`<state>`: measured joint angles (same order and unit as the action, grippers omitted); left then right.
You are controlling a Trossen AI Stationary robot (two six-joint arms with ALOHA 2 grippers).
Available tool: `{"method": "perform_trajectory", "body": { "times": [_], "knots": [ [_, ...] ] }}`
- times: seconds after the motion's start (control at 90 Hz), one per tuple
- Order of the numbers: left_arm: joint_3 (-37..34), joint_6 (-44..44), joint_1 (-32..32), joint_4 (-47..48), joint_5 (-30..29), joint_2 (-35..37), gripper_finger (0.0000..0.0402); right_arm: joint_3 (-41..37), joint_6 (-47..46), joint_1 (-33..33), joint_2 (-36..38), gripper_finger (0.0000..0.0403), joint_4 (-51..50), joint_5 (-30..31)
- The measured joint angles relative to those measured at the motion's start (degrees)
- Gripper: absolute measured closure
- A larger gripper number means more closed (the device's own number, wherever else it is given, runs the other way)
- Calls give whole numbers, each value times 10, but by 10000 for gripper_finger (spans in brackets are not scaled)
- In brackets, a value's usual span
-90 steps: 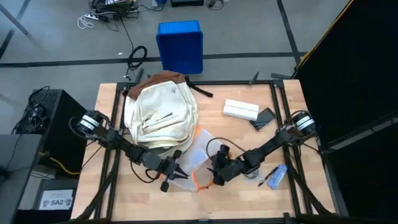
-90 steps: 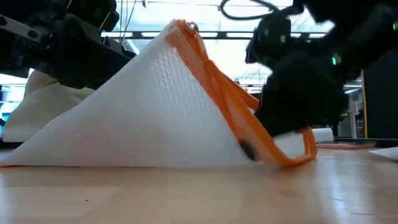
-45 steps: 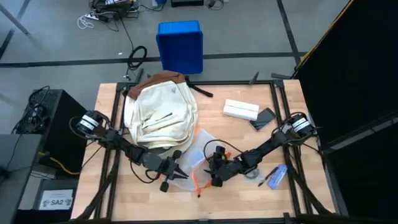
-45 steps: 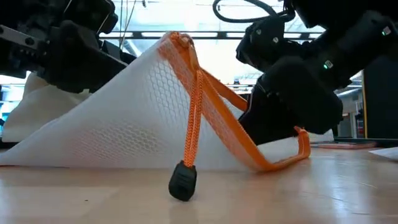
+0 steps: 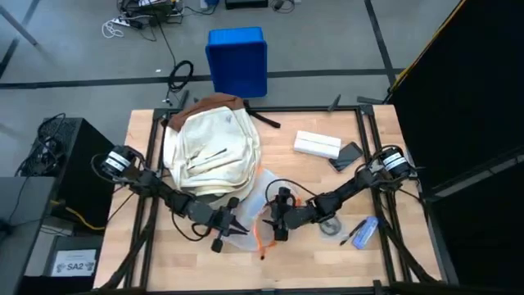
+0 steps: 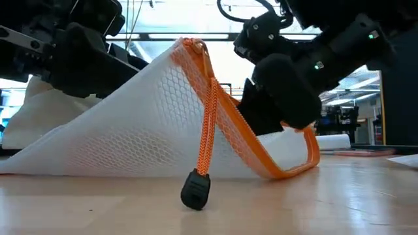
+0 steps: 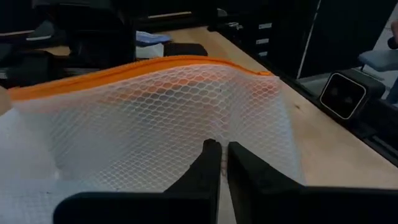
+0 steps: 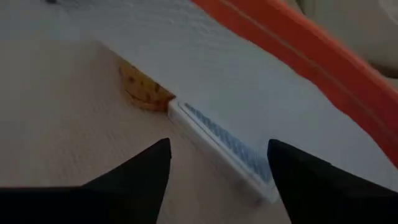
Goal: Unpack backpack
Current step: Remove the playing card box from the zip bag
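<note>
The cream-white backpack (image 5: 211, 152) lies on the table's far left part. In front of it sits a clear mesh zip pouch (image 6: 144, 124) with an orange edge, raised like a tent. My left gripper (image 7: 219, 155) is shut on the pouch's mesh. An orange pull cord (image 6: 208, 124) hangs from the peak, its black end (image 6: 195, 192) on the table. My right gripper (image 8: 217, 152) stands open low over the table at the pouch's right side, facing a white-and-blue item (image 8: 217, 146) inside the pouch. I cannot tell whether it touches the pouch. My left gripper pinches the pouch's mesh wall (image 7: 217, 134) between its two fingers, below the orange zip edge (image 7: 137, 68). The held part is lifted. The pouch's lower edge (image 6: 98, 171) rests on the table.
A white box (image 5: 316, 145) and a dark phone (image 5: 348, 156) lie at the far right. A blue item (image 5: 365, 231) lies near the right front. A blue bin (image 5: 237, 61) stands on the floor beyond the table.
My right gripper has moved toward the table's left, closer to the pouch. The orange pull cord has dropped free from the pouch's edge and now hangs from the peak with its black end on the table.
</note>
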<state>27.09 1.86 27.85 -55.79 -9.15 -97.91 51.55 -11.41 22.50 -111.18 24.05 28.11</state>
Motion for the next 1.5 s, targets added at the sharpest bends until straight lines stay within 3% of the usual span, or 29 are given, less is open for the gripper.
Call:
{"method": "perform_trajectory", "body": {
  "times": [0.333, 0.511, 0.7, 0.967, 1.278, 1.5],
  "knots": [
    [0, 0, 0, 0, 0, 0, 402, 1, -34, -48, -1, 163, -51, -54],
    [0, -1, 0, 0, -9, 0, 402, 1, -57, -30, -1, 169, -54, -63],
    [0, -1, -4, 16, -96, 0, 402, 1, -81, 1, -1, 172, -56, -83],
    [0, 2, -13, 31, -97, 0, 402, 0, -99, 49, -3, 179, -60, -138],
    [0, 20, -13, 59, -96, 0, 402, 0, -82, 51, -4, 171, -54, -89],
    [0, 80, -14, 141, -46, 0, 402, 0, -66, 21, -4, 144, -50, -89]
  ]
}}
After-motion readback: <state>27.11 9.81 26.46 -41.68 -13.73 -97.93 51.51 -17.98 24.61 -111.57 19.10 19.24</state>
